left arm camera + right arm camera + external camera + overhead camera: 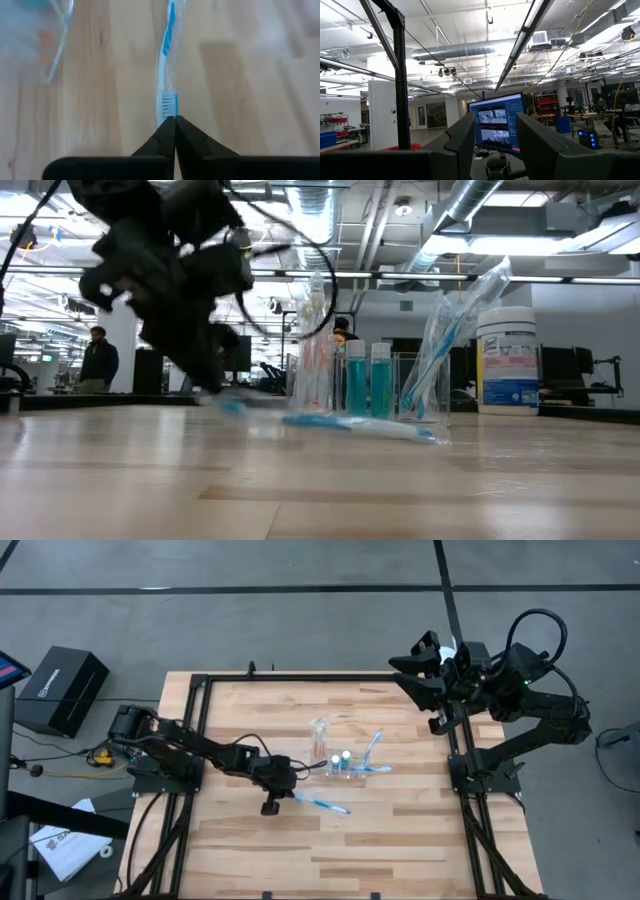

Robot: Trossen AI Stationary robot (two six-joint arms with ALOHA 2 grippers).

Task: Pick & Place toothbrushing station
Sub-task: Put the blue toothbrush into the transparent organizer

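The toothbrushing station (341, 766), a clear plastic holder, stands mid-table with two white-capped tubes (365, 380) of teal liquid and a wrapped toothbrush (373, 747) leaning in it. On the near side of it a blue-and-white toothbrush (325, 805) in a clear wrapper lies on the wood. My left gripper (292, 794) is shut at that brush's bristle end (168, 104), left of the station. My right gripper (495, 145) is open and held high over the table's far right corner (415, 675), with nothing between its fingers. My left gripper pinches the tip of the toothbrush's head (166, 118) between its two fingertips, just past the bristles. The fingers slant down from the table's left and lie along the brush. The handle (169, 30) runs away from the fingers along the table; the fingertips hide the contact itself.
A tall clear wrapped item (318, 730) stands just beyond the station. A white blue-labelled canister (507, 360) shows at the right in the low view. A black frame (300, 678) rims the table. Bare wood lies toward the near edge (330, 860). A person (98, 360) stands in the room behind.
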